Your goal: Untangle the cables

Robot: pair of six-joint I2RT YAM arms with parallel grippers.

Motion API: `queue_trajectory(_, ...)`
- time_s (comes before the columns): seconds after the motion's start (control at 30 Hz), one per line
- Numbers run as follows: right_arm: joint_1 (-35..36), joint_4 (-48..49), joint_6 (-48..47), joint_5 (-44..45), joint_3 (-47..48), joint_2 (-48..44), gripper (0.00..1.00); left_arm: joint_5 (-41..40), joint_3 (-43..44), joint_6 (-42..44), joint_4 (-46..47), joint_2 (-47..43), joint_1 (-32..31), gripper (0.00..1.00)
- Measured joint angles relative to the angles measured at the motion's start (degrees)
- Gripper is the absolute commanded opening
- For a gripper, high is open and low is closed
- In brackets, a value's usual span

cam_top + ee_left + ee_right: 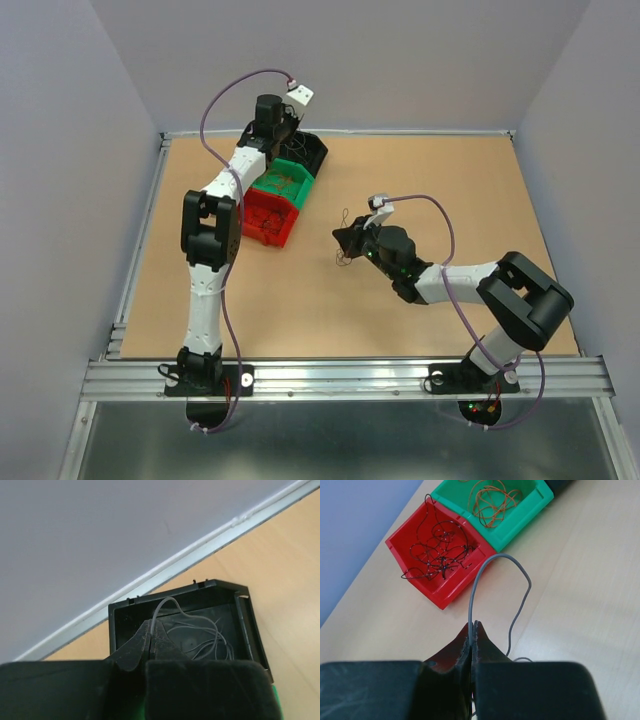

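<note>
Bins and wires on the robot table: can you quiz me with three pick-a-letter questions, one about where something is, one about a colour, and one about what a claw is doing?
1. Where is the left gripper? A over the black bin; B over a blue bowl; C on the floor.
2. The green bin holds: A white wires; B orange wires; C pink wires.
3. The right gripper is: A wide open; B shut on nothing; C shut on a grey wire.
Answers: 1 A, the black bin lies under its fingertips. 2 B, orange strands curl inside. 3 C, its jaws pinch the wire's loop.
</note>
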Motion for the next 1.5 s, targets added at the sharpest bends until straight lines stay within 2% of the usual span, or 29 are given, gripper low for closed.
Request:
queue_trajectory(0.2,0.0,0.0,0.1,0.2,0.0,0.0,0.00,-2.3,-1.4,2.5,0.1,0.5,1.6,0.00)
queue_trajectory(0.23,0.0,0.0,0.1,0.2,0.0,0.0,0.01,-3.0,-1.4,3.1,0.6,0.8,1.8,0.04)
queue_trajectory(0.33,0.0,-0.1,0.1,0.5,0.0,0.0,0.01,-4.1,-1.4,4.3,1.0,1.8,2.2,0.28)
queue_trajectory(0.47,0.0,-0.4,0.0,1.1,0.0,0.0,0.01,-5.1,-1.4,5.4,-0.1,3.3,2.4,0.46)
queue_trajectory(0.57,0.0,-1.3,-0.1,1.5,0.0,0.0,0.00,-5.0,-1.4,5.7,-0.7,3.3,2.3,0.56)
queue_trajectory(0.73,0.0,-3.0,-0.6,2.6,0.0,-0.3,0.00,-3.8,-1.5,5.5,-3.6,2.2,2.2,0.66)
queue_trajectory(0.97,0.0,-4.9,-1.0,3.3,0.0,-1.6,0.01,1.7,-5.0,2.1,-11.6,-6.0,2.2,0.67)
queue_trajectory(1.03,0.0,-5.4,-1.0,3.4,0.0,-2.3,0.01,5.5,-9.4,0.4,-11.2,-10.9,2.2,0.68)
queue_trajectory(1.13,0.0,-6.0,-1.4,3.5,0.0,-4.2,0.01,16.0,-23.9,-3.1,-7.5,-22.8,2.2,0.74)
queue_trajectory(1.3,0.0,-6.1,-1.9,3.6,-0.1,-8.9,0.01,32.4,-49.2,-10.6,9.5,-40.7,-0.5,0.77)
queue_trajectory(1.4,0.0,-6.0,-2.3,3.6,-0.9,-12.0,0.00,38.5,-59.8,-13.0,18.6,-45.4,-4.6,0.77)
queue_trajectory(1.5,0.0,-6.0,-2.9,3.6,-2.4,-15.2,0.00,41.4,-66.9,-13.2,23.8,-46.4,-8.2,0.78)
